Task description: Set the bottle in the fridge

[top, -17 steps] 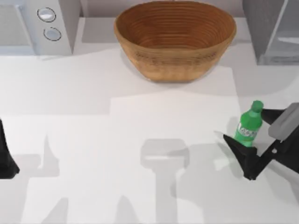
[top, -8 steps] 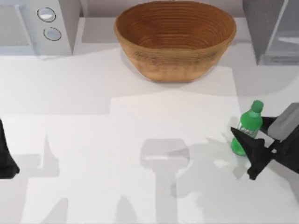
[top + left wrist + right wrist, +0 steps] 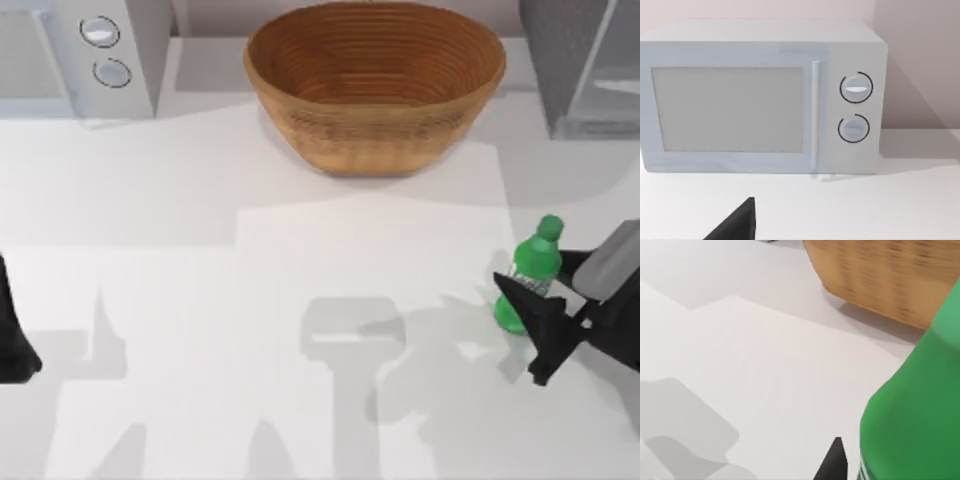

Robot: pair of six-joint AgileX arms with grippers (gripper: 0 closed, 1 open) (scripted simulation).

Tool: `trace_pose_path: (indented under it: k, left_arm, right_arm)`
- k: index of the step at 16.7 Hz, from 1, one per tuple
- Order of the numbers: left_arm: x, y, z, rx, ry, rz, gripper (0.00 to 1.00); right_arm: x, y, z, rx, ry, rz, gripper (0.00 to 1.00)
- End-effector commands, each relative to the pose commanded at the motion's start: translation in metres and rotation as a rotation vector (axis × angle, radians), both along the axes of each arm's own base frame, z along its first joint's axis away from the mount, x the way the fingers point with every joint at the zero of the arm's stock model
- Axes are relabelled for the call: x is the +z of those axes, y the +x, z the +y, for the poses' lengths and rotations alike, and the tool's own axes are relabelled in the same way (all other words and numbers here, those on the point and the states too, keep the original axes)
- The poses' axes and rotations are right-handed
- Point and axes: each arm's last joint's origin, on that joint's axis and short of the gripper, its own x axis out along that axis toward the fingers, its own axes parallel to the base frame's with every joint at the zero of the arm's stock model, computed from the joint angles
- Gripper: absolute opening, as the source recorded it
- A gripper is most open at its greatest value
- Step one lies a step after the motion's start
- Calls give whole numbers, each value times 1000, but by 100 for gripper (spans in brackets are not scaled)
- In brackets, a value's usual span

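White table (image 3: 200, 200): right gripper (image 3: 545, 290) clamps the bottle (image 3: 530, 270) (left wrist view faces a microwave (image 3: 760, 95)).

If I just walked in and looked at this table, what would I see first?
Probably the big woven basket at the back middle of the table. Next, the bright green bottle standing near the right edge, with the right gripper closed around it. The grey fridge waits in the back right corner, and the left gripper sits parked at the left edge.
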Motion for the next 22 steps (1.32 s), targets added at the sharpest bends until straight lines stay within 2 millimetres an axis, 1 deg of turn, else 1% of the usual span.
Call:
trace_pose_path:
  k: [5, 6, 9, 11, 14, 17, 19, 22]
  left_arm:
    - [0, 0, 0, 0, 0, 0, 100]
    - [0, 0, 0, 0, 0, 0, 100]
    - [0, 0, 0, 0, 0, 0, 100]
    - [0, 0, 0, 0, 0, 0, 100]
    - [0, 0, 0, 0, 0, 0, 100]
    - [0, 0, 0, 0, 0, 0, 100]
    - [0, 0, 0, 0, 0, 0, 100]
    - [0, 0, 0, 0, 0, 0, 100]
  right_arm:
    - [0, 0, -1, -1, 0, -1, 1]
    - [2, 2, -3, 0, -3, -9, 1]
    - [14, 7, -23, 4, -13, -36, 1]
    - [20, 9, -39, 1, -17, -12, 1]
    - [27, 6, -67, -4, -2, 52, 1]
    - [43, 1, -92, -4, 8, 31, 1]
    - [49, -1, -100, -2, 1, 4, 1]
    - [50, -1, -100, -2, 0, 1, 1]
